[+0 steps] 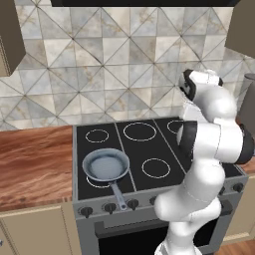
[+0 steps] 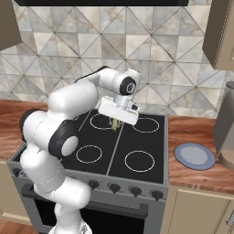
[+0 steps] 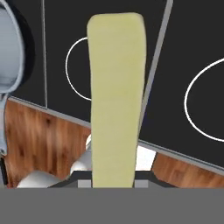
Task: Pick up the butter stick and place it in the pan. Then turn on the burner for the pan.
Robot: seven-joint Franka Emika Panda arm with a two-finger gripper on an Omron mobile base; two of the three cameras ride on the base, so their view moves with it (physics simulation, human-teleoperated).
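The butter stick point(image 3: 116, 100), a pale-yellow bar, stands up the middle of the hand view, held from below. My gripper point(image 2: 113, 121) is shut on the butter stick point(image 2: 113, 124) and hangs over the middle of the black glass stove point(image 2: 151, 141), between the back rings. The grey-blue pan point(image 1: 105, 166) sits on the front-left burner point(image 1: 95, 183), handle pointing toward the front edge; only an arc of that ring shows under it. The pan's rim point(image 3: 9, 52) curves in at the upper left of the hand view. The pan holds nothing.
A flat blue-grey plate point(image 2: 195, 155) lies on the wooden counter right of the stove, beside a tall grey appliance point(image 2: 226, 132). A row of knobs point(image 2: 114, 187) runs along the stove front. Wooden counter point(image 1: 35, 164) stretches left of the stove.
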